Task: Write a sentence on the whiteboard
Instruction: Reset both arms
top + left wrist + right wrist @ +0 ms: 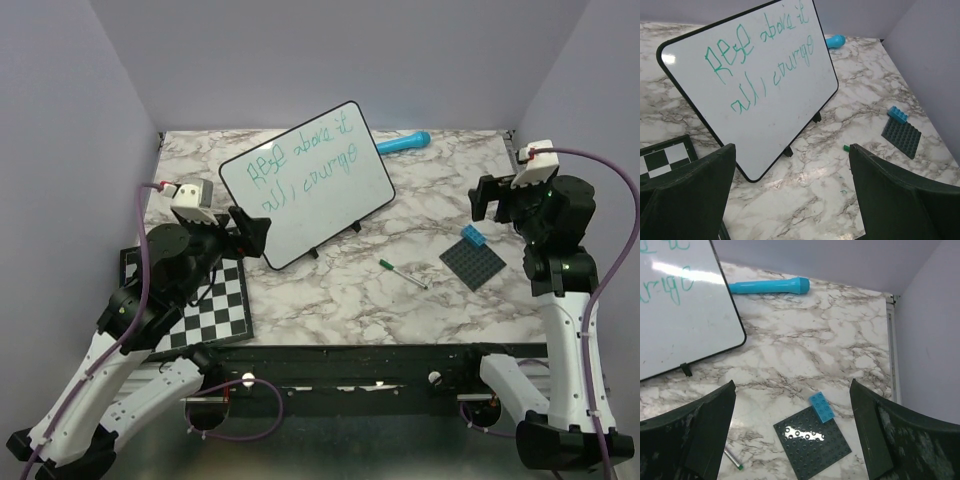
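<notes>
Writing looks finished to us, judging from the left side across. Our left tool point(791, 150) hangs over the checkerboard point(215, 305) with its jaws spread wide and nothing between them, just short of the board's near corner. The whiteboard point(335, 215) stands tilted on its small feet at the back left of the worktop point(330, 300), and the sentence point(305, 165) runs across it in two green lines, filling most of its width. Right of the board, the green marker point(402, 273) lies loose on the marble, apart from both tools. Further right sits a dark studded plate point(473, 267) with a blue brick point(474, 237). Our right tool point(792, 385) hovers above them, jaws fully apart and empty. We judge nothing is left but pulling the arms back.
</notes>
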Controlling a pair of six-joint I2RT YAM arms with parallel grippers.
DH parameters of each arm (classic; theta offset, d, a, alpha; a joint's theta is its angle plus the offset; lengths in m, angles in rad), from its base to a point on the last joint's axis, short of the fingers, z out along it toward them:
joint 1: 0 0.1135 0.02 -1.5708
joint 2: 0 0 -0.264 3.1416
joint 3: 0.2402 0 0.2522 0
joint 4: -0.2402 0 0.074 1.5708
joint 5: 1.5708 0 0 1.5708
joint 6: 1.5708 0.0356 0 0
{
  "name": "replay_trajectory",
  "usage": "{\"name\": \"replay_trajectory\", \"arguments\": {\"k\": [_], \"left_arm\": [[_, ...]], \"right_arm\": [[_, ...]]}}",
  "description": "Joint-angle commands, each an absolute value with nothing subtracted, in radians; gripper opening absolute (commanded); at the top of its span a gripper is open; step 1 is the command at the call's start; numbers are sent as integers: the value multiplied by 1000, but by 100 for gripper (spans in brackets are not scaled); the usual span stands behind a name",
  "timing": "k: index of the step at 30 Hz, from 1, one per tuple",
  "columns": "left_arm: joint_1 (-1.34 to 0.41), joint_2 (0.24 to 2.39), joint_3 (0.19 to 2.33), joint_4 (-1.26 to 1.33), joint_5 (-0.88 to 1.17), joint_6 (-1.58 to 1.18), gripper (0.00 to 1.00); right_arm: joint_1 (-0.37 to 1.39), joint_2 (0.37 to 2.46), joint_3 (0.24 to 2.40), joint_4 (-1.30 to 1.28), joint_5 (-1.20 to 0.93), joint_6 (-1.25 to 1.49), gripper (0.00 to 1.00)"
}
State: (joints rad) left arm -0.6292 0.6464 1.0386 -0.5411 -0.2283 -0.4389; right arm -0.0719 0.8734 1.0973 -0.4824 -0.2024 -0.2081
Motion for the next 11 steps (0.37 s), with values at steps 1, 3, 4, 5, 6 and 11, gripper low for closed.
{"name": "replay_trajectory", "arguments": {"k": [1,3,4,5,6,11], "left_arm": [[-623,603,1112,-615,-302,-393,99],[-623,591,1117,-638,-334,-370,99],[-623,588,1114,-643,-337,-365,99],[-623,583,1115,-646,-336,-361,99],[-623,580,1111,-652,-334,-360,99],[-623,578,1097,-658,-342,-350,99]], "right_arm": [[-75,874,1120,-498,-9,-9,100],[-75,868,1134,-506,39,-12,100],[-75,858,1138,-505,52,-9,100],[-75,850,1137,-502,60,-12,100],[-75,845,1135,-499,57,-12,100],[-75,815,1127,-482,-35,-23,100]]}}
